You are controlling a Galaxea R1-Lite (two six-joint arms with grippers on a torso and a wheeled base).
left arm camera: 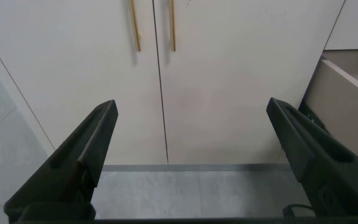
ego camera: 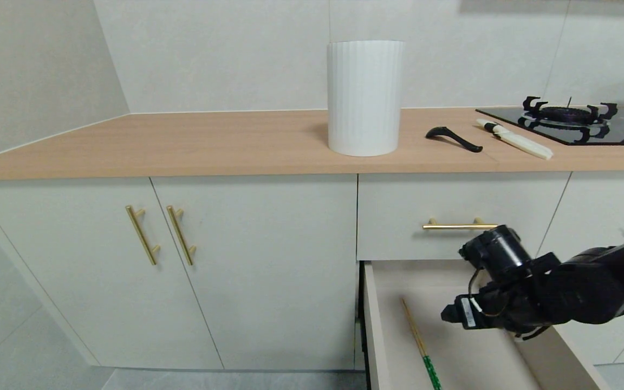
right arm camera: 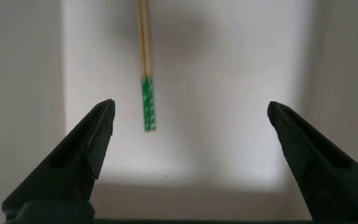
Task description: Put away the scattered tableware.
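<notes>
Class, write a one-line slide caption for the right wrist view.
Open right hand over the open drawer, with chopsticks lying inside.

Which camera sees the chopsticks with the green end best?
The right wrist view: it looks straight down on the chopsticks, with the green end clear. The head view shows them small and slanted, lying in the open drawer. The left wrist view faces cupboard doors instead.

Chopsticks [ego camera: 418, 342] in open drawer [ego camera: 375, 325] — spoon [ego camera: 453, 138], knife [ego camera: 515, 140] on counter [ego camera: 182, 143] above.
</notes>
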